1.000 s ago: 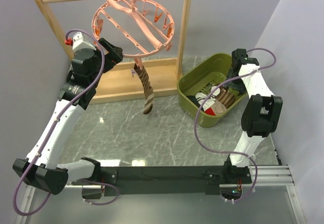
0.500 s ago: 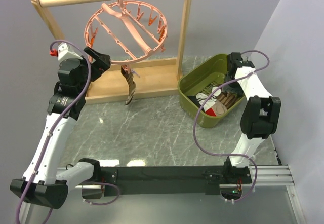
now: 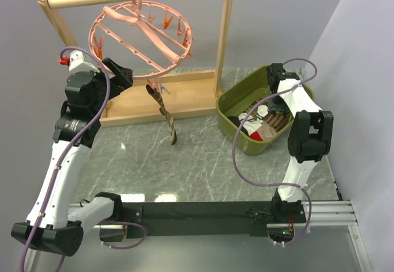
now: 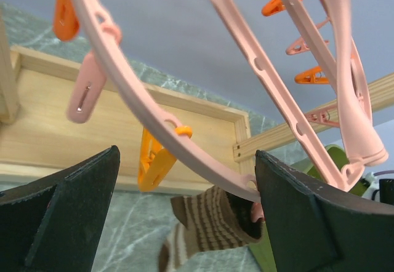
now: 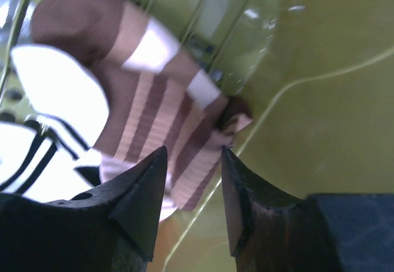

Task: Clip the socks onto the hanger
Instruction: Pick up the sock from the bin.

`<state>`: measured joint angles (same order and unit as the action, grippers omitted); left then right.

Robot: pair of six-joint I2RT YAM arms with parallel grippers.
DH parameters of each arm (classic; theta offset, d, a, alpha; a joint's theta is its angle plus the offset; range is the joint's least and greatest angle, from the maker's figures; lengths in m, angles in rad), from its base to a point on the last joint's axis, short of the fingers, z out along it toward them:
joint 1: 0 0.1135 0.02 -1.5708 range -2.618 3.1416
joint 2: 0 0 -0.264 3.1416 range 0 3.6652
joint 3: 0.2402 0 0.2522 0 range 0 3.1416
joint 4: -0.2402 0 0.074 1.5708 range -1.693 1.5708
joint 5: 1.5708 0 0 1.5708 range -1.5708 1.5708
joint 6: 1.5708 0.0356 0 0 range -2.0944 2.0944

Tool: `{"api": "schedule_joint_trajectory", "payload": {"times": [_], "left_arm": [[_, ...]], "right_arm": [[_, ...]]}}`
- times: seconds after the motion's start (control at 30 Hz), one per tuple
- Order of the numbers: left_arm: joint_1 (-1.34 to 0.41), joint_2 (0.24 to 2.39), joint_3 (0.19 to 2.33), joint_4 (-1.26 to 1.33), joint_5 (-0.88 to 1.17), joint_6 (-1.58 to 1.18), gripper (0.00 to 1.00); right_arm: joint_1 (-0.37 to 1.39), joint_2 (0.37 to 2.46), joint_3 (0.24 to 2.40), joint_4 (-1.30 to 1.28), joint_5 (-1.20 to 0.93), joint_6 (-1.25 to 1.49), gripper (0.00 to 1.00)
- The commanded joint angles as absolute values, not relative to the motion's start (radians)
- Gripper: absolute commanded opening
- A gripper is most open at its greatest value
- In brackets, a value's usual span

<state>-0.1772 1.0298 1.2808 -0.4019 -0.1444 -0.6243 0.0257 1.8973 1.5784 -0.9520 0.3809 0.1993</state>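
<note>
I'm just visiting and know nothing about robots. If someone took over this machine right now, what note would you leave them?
left gripper: open, empty, up at the rim of the pink ring hanger.
right gripper: down in the olive bin, jaws partly closed over the second brown striped sock; grip unclear.
Done: the first brown striped sock hangs from a clip on the hanger.
Left: lift the second sock out of the bin and clip it on too.

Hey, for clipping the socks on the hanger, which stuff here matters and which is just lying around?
Job: pink ring hanger; clipped brown striped sock; loose brown striped sock.
Lying about: white sock with black stripes; green bin; wooden rack.
</note>
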Motion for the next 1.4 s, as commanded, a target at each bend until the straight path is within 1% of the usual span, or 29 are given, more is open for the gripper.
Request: {"api": "schedule_joint_trajectory", "payload": {"times": [0.0,0.03,0.13,0.2,0.23,0.33,0.37,0.47,0.6,0.77,0.87,1.07,1.13,1.17,1.2,1.23,1.27,1.3,1.37], "left_arm": [[-0.17,0.98,1.273,-0.47,-0.121,-0.516,0.96],[-0.169,0.974,1.258,-0.462,-0.12,-0.506,0.96],[-0.166,0.96,1.241,-0.457,-0.118,-0.48,0.96],[-0.163,0.947,1.236,-0.456,-0.117,-0.469,0.96],[-0.161,0.933,1.229,-0.45,-0.117,-0.463,0.96],[-0.16,0.908,1.215,-0.449,-0.133,-0.456,0.96],[-0.158,0.896,1.215,-0.451,-0.132,-0.453,0.96],[-0.158,0.882,1.223,-0.482,-0.107,-0.424,0.96],[-0.158,0.897,1.221,-0.503,-0.052,-0.385,0.95],[-0.158,0.882,1.21,-0.454,0.119,-0.405,0.93],[-0.158,0.856,1.183,-0.384,0.236,-0.39,0.93],[-0.169,0.853,1.206,-0.298,0.424,-0.334,0.92],[-0.17,0.864,1.21,-0.241,0.457,-0.345,0.92],[-0.173,0.871,1.212,-0.218,0.492,-0.363,0.92],[-0.189,0.88,1.215,-0.197,0.498,-0.374,0.92],[-0.201,0.911,1.221,-0.171,0.497,-0.388,0.91],[-0.221,0.932,1.233,-0.172,0.485,-0.408,0.91],[-0.288,0.955,1.268,-0.181,0.419,-0.408,0.91],[-0.375,1.031,1.34,-0.225,0.33,-0.393,0.9]], "right_arm": [[0.028,1.919,1.655,-0.969,0.52,0.202,0.48],[0.028,1.925,1.66,-0.983,0.544,0.212,0.51],[0.041,1.948,1.626,-0.968,0.542,0.239,0.51],[0.054,1.968,1.585,-0.956,0.56,0.259,0.48],[0.063,1.985,1.582,-0.956,0.586,0.279,0.34],[0.072,1.991,1.618,-1.009,0.588,0.323,0.11],[0.078,1.967,1.634,-1.012,0.58,0.324,0.0],[0.084,1.901,1.676,-1.031,0.574,0.339,0.0],[0.089,1.815,1.792,-1.025,0.485,0.344,0.0],[0.117,1.727,1.917,-1.023,0.431,0.321,0.0],[0.143,1.674,1.94,-0.997,0.364,0.336,0.0],[0.163,1.554,1.859,-0.894,0.194,0.471,0.0],[0.164,1.51,1.829,-0.833,0.148,0.526,0.0],[0.166,1.494,1.795,-0.804,0.08,0.534,0.0],[0.167,1.455,1.77,-0.72,0.046,0.532,0.0],[0.17,1.43,1.737,-0.666,0.022,0.526,0.0],[0.175,1.405,1.659,-0.608,0.003,0.519,0.0],[0.173,1.363,1.62,-0.503,-0.041,0.509,0.0],[0.175,1.33,1.542,-0.428,-0.073,0.496,0.0]]}}
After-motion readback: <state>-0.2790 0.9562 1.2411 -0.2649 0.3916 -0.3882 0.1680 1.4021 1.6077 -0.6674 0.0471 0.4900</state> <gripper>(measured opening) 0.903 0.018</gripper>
